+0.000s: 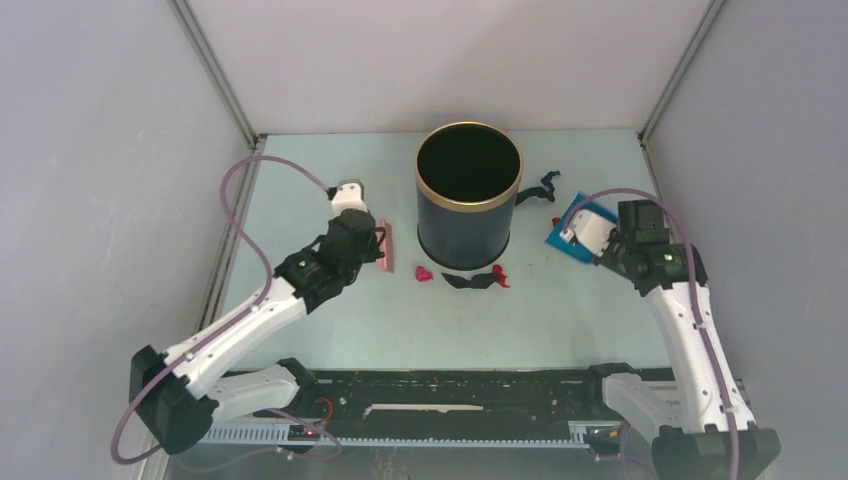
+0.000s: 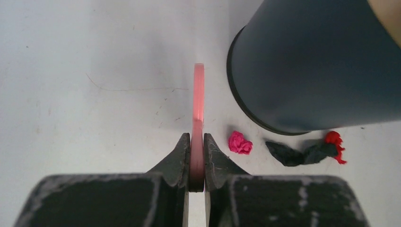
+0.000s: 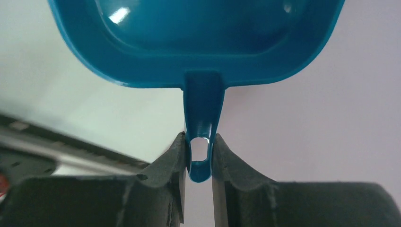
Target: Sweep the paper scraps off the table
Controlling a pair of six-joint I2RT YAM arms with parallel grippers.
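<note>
Low in the middle of my left wrist view, my left tool [image 2: 196,142] is clamped on the thin handle of the pink brush [image 2: 198,94], both fingers pressed flat against it. The brush shows edge-on and runs straight up the frame. Just right of it a magenta wad lies on the pale tabletop [image 1: 430,330]. Further right is a black strip with a red bit at its end. These paper scraps [image 1: 423,273] form a short row close to the lower edge of the dark, gold-rimmed bin [image 1: 468,190]. From overhead, another dark scrap lies to the upper right of the bin, between it and the dustpan.

At the right of the overhead frame, my right tool [image 3: 199,142] pinches the looped handle of the blue dustpan [image 3: 198,47], its fingers narrow around the loop. I cannot tell whether the pan's lip touches the tabletop.
</note>
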